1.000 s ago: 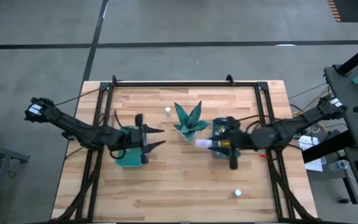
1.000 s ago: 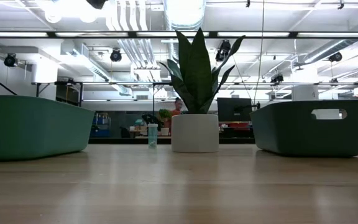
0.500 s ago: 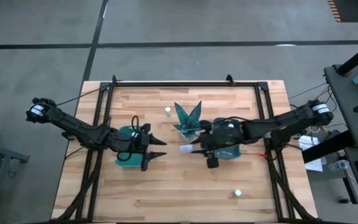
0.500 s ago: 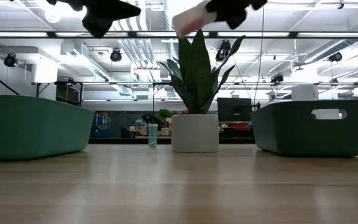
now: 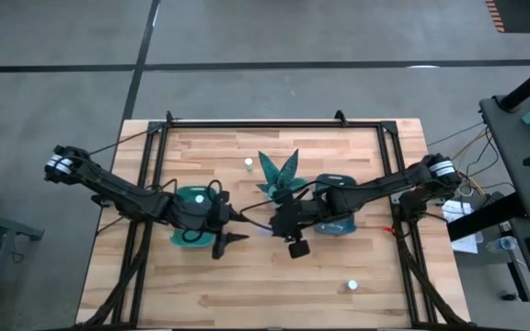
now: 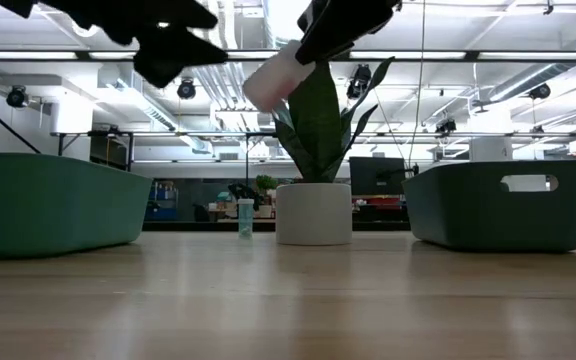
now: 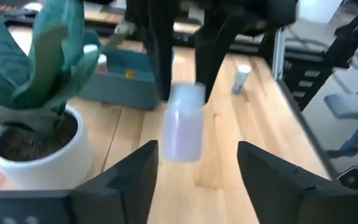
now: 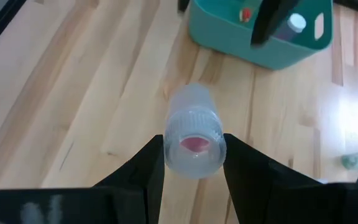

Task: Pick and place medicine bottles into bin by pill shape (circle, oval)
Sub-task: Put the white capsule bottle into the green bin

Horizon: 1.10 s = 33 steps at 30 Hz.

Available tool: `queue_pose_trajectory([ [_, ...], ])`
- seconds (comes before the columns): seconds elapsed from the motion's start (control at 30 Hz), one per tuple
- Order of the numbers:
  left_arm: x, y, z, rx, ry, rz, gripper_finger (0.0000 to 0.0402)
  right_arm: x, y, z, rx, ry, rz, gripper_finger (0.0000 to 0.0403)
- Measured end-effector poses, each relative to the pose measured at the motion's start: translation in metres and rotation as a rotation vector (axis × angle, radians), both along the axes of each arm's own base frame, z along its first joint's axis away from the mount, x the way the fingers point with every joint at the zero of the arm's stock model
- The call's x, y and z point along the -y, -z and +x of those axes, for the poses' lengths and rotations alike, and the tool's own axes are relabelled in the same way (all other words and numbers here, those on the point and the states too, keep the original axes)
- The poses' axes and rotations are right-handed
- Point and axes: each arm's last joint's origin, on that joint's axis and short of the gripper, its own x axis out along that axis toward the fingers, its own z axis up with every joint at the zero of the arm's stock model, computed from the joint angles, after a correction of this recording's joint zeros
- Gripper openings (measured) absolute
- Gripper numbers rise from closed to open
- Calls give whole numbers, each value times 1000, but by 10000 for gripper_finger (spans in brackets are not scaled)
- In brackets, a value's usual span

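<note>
My right gripper (image 5: 271,221) is over the table's middle, shut on a whitish translucent medicine bottle (image 7: 182,127), which also shows in the low view (image 6: 273,80). Something pink shows inside the bottle (image 8: 194,142). My left gripper (image 5: 239,228) is open just left of the bottle; its fingers (image 7: 135,174) stop just short of the bottle's free end without touching it. One small bottle (image 5: 247,164) stands on the table at the far side, and another (image 5: 351,286) stands near the front right. My right gripper pinches the bottle's ridged end (image 8: 194,121) between its two fingers (image 8: 156,155). The fingers come from the table's right, slanting steeply downward. The bottle sticks out past the fingertips toward the left gripper, lifted clear of the table, its free end (image 6: 258,90) tilted lower.
A teal bin (image 5: 190,237) sits under my left arm and a second teal bin (image 5: 343,223) under my right arm; in the right wrist view the left bin (image 8: 260,43) holds bottles. A teal plant in a white pot (image 5: 279,179) stands between them, toward the far side.
My right gripper has carried the bottle from over the right bin toward the table's left, past the plant, and has come lower. My left gripper has come lower. Its fingers have stayed open.
</note>
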Motion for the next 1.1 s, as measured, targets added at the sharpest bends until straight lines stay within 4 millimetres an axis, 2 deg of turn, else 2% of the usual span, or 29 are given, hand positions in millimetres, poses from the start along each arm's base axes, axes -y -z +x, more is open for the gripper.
queue_pose_trajectory([
  [0.23, 4, 20, 10, -74, 3, 35, 248, 0, -9, -1, 31, -7, -2, 131],
  [0.57, -5, 30, 30, -11, -41, 34, 251, 0, -8, 0, 34, -9, -6, 131],
  [0.77, -5, 41, 45, 41, 3, 12, 251, 0, -8, 0, 36, -9, -5, 131],
  [0.93, -3, 47, 50, 56, 36, 12, 228, 0, -8, 0, 37, -11, -7, 131],
  [1.1, -3, 48, 51, 50, 40, 13, 159, 0, -9, 0, 39, -12, -8, 133],
])
